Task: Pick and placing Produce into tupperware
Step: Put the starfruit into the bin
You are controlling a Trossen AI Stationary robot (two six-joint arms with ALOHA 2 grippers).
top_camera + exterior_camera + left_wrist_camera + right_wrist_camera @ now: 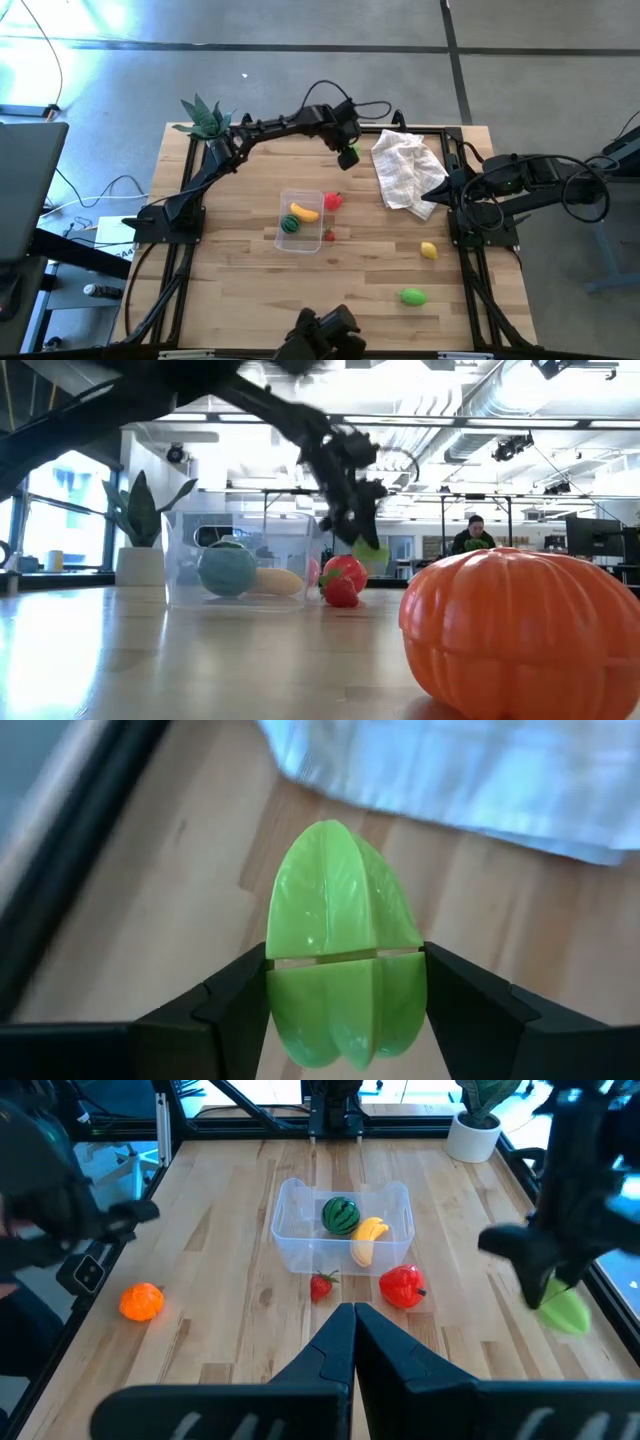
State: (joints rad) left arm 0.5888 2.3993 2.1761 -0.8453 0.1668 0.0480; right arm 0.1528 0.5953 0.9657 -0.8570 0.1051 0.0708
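The left gripper (pixel 345 1005) clamps a ribbed light green fruit (pixel 345 935) half-open, above the wood near a white cloth (pixel 408 170); farther, the tupperware (pixel 300 222) holds watermelon (pixel 289 224) and banana (pixel 304 212); the right gripper (pixel 353 1320) is closed, empty.

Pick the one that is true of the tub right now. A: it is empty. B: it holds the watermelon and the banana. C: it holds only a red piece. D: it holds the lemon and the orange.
B: the watermelon and banana lie inside the tub; the lemon and the orange sit out on the table.
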